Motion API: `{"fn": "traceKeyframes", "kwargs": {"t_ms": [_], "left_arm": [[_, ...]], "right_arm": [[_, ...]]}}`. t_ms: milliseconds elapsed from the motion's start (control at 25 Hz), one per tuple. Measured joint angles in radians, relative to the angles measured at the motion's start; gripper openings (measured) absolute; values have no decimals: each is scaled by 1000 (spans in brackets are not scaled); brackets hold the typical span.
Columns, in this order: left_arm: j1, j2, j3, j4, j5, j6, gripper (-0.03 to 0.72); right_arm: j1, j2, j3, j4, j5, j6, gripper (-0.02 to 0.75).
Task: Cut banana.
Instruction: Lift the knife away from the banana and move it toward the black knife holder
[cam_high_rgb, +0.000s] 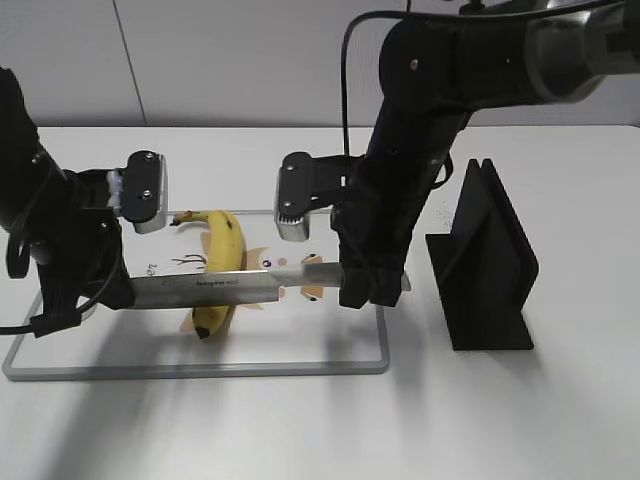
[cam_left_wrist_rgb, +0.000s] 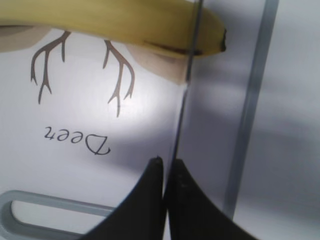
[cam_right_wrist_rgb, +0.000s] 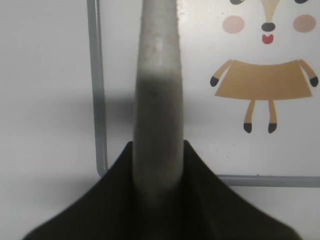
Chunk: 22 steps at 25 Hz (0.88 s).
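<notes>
A yellow banana (cam_high_rgb: 222, 255) lies on the white cutting board (cam_high_rgb: 200, 368) with a deer drawing. A knife with a steel blade (cam_high_rgb: 200, 290) and grey handle (cam_high_rgb: 310, 272) is held level across the banana's near end. My left gripper (cam_high_rgb: 122, 293) is shut on the blade's tip. My right gripper (cam_high_rgb: 355, 285) is shut on the handle. In the left wrist view the jaws (cam_left_wrist_rgb: 168, 162) pinch the thin blade (cam_left_wrist_rgb: 186, 85), which meets the banana (cam_left_wrist_rgb: 125, 22) near its dark tip. In the right wrist view the jaws (cam_right_wrist_rgb: 157, 150) clamp the handle (cam_right_wrist_rgb: 157, 90).
A black knife stand (cam_high_rgb: 490, 260) stands upright on the table to the right of the board. The board's grey rim shows in the left wrist view (cam_left_wrist_rgb: 250, 100) and the right wrist view (cam_right_wrist_rgb: 95, 75). The white table runs in front of the board.
</notes>
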Motion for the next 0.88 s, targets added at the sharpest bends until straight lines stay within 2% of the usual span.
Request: {"fn": "traceKeyframes", "kwargs": {"t_ms": [440,760,880], "left_arm": [[0,29,-1,-12,-8,-1,-13],[-2,41,113,-38,-184,-2,-10],[-4,42,118,-45,-198,-2,-10]], "right_arm": [[0,10,0,-1,-11,-2,172],[5,22,5,-5,-63,-20,173],[5,26,18,-9,-84,-22,174]]}}
